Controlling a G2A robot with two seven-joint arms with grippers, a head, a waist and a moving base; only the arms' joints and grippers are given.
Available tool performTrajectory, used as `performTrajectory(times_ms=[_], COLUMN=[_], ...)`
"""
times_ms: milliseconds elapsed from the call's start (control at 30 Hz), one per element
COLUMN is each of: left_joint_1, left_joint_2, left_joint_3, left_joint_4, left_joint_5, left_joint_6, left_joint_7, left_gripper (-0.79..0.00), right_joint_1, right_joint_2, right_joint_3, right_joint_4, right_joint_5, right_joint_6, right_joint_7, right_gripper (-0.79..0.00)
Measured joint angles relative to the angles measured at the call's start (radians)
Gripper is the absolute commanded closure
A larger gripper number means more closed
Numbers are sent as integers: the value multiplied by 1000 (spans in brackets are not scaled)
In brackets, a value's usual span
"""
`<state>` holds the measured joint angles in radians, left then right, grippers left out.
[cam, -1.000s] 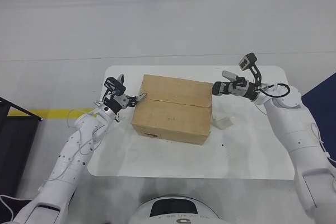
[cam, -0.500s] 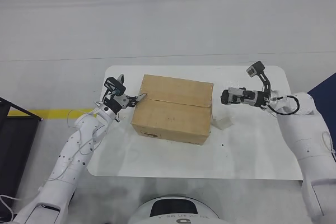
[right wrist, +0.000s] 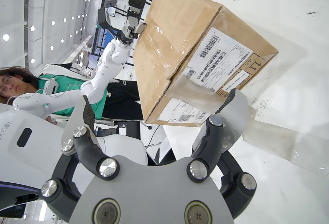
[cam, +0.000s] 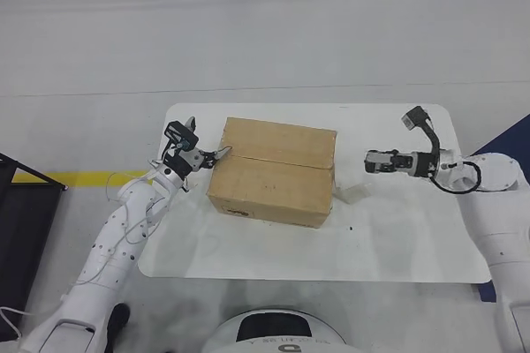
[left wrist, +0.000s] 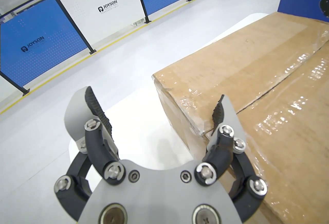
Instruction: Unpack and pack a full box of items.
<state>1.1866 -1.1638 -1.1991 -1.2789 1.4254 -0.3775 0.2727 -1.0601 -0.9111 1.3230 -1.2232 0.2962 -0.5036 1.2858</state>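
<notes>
A taped brown cardboard box (cam: 274, 172) lies closed in the middle of the white table (cam: 397, 238). My left gripper (cam: 214, 156) is open at the box's left end, level with the top seam; in the left wrist view one fingertip (left wrist: 218, 109) touches the taped edge of the box (left wrist: 257, 86). My right gripper (cam: 371, 162) stands open a short way off the box's right end, holding nothing. Its wrist view shows the labelled end of the box (right wrist: 180, 42) and a loose strip of clear tape (right wrist: 270, 132) trailing from that end onto the table. The left gripper (right wrist: 136, 28) shows at the far end.
The clear tape strip (cam: 350, 192) lies on the table by the box's right end. Bare table surface stretches in front of the box and to its right. A black frame (cam: 9, 203) stands on the floor to the left, a blue panel (cam: 521, 141) to the right.
My right gripper has drawn back to the right, away from the box's right end, and its wrist has turned. The left arm and the box have stayed put.
</notes>
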Motion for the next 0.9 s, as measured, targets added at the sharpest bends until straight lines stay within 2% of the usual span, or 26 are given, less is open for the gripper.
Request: performTrajectory(times_ms=[167, 300, 567, 733, 900], left_joint_1=[0, 0, 0, 0, 0], left_joint_2=[0, 0, 0, 0, 0], left_joint_3=[0, 0, 0, 0, 0], left_joint_4=[0, 0, 0, 0, 0], left_joint_5=[0, 0, 0, 0, 0], left_joint_6=[0, 0, 0, 0, 0], left_joint_7=[0, 0, 0, 0, 0], left_gripper=[-785, -785, -785, -785, -785], right_joint_1=[-63, -125, -204, -208, -214], right_joint_2=[16, 30, 28, 20, 14], right_joint_3=[10, 38, -19, -47, -65], right_joint_4=[-66, -116, -252, -271, -270], right_joint_5=[-366, -517, -655, -706, -684], right_joint_6=[-67, -54, 26, 103, 103], right_joint_7=[-106, -150, -218, -310, -372], right_gripper=[-785, -785, -785, -785, -785])
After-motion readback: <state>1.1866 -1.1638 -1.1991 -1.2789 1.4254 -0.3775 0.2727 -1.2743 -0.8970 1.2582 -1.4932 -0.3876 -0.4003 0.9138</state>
